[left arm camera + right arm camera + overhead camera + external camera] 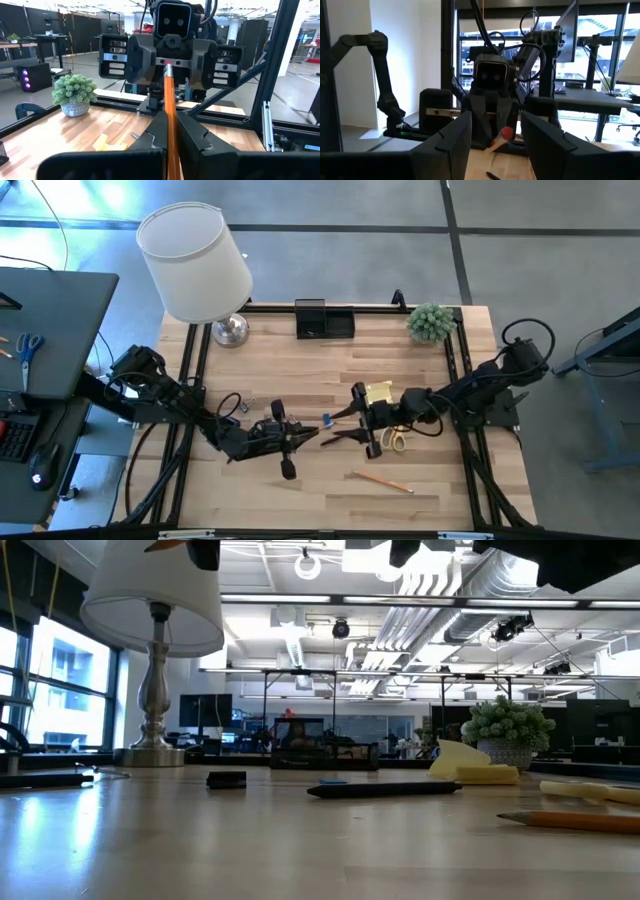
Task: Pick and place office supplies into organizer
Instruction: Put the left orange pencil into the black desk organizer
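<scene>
My left gripper (300, 438) (170, 117) hangs above the table's middle, shut on an orange wooden pencil (171, 100). My right gripper (350, 420) (495, 135) faces it, open. Its fingers stand on either side of the pencil's red eraser end (507, 132) without touching it. The black organizer (324, 320) stands at the far edge. On the table lie a second pencil (381, 479), the yellow sticky-note pad (379, 393), the yellow-handled scissors (396, 440), a small blue piece (326, 419), a dark pen (385, 789) and a dark clip (226, 779). My left gripper pinches the pencil's shaft (171, 131) between its two fingers, coming level from the table's left, with the fingers lying along the pencil. The pencil is lifted clear and roughly level, its eraser end (168, 68) pointing at my right gripper.
A white-shaded lamp (195, 265) with a chrome base stands at the far left corner. A small potted plant (432, 323) sits at the far right corner. A dark side desk (50, 330) with blue-handled scissors lies beyond the left edge. Bare wood (300, 500) shows near the front edge.
</scene>
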You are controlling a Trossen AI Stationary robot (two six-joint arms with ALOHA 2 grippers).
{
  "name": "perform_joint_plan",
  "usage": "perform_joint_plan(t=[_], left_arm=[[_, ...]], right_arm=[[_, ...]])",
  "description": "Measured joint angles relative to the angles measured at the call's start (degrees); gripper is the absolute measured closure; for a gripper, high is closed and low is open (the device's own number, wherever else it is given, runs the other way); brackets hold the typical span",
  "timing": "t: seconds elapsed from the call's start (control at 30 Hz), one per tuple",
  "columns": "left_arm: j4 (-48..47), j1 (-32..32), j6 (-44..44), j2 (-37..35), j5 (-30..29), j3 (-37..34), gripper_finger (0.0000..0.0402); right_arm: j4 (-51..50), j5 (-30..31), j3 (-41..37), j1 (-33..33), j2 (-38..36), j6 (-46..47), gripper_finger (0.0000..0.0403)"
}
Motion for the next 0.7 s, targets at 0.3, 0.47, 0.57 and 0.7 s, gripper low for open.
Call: perform_joint_plan(t=[0.3,0.47,0.57,0.7], left_arm=[[-0.7,0.0,0.2,0.0,1.5,0.0,0.0398],[-0.8,-0.1,0.7,0.0,1.5,0.0,0.0394],[-0.8,-0.1,0.8,0.0,1.5,0.0,0.0394],[-1.1,-0.1,0.8,0.0,1.5,0.0,0.0393]], right_arm=[[-0.1,0.0,2.0,0.0,3.6,-0.8,0.0236],[-0.1,-0.3,1.9,0.0,3.6,-1.0,0.0236],[0.0,-0.5,1.9,0.0,3.6,-1.3,0.0237],[0.0,-0.7,1.9,0.0,3.6,-1.3,0.0258]])
